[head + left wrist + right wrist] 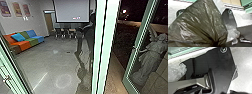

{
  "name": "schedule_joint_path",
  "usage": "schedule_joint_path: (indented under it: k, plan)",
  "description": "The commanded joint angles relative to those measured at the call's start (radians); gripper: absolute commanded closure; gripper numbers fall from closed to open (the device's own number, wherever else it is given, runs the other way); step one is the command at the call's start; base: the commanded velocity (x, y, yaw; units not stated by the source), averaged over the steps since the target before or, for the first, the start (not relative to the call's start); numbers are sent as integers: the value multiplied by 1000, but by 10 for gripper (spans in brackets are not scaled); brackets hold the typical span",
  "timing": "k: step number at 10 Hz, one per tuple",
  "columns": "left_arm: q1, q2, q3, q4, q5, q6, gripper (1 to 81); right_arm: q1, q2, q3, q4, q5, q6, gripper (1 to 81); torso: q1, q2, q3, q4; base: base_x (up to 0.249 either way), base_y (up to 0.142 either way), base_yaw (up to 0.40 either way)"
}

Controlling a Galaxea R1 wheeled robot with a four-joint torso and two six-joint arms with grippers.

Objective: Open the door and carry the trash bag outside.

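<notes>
One trash bag (199, 23): showed against the robot's dark plate (229, 18), clear plastic (233, 32) beside it.
Left gripper (216, 44): had its fingers clamped on the bag's gathered neck.
Right gripper: open or closed, could not be told.
Sofa (22, 43): stood by the wall.
Statue (152, 55): showed through the green-framed door (133, 53).

Nothing is reading as a clear word, number, brand or sign, though small pinkish marks (76, 18) are showing low against the pale screen (71, 10) and coloured patterns are filling the wall posters (17, 9), all of them staying too small to make out.
</notes>
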Motion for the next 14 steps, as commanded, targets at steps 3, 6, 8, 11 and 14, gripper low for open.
schedule_joint_path:
  k: [3, 6, 8, 11, 14]
  plan:
    - [-39, 6, 14, 7, 50, 1, 811, 34, -5, 3, -11, -38, -3, 10, 0, 0, 0, 0, 0, 0, -228]
    - [-39, 6, 14, 7, 50, -2, 811, 34, -2, 3, -14, -38, -3, 10, 0, 0, 0, 0, 0, 0, -227]
    - [-39, 5, 13, 7, 50, -4, 811, 34, 3, 3, -14, -38, -3, 10, 0, 0, 0, 0, 0, 0, -155]
    - [-39, 5, 13, 6, 50, -9, 811, 34, 7, 1, -30, -38, -1, 10, 0, 0, 0, 0, 0, 0, -99]
    - [-37, 5, 13, 6, 48, -9, 811, 35, 9, 3, -31, -40, -1, 10, 0, 0, 0, 0, -28, 0, 0]
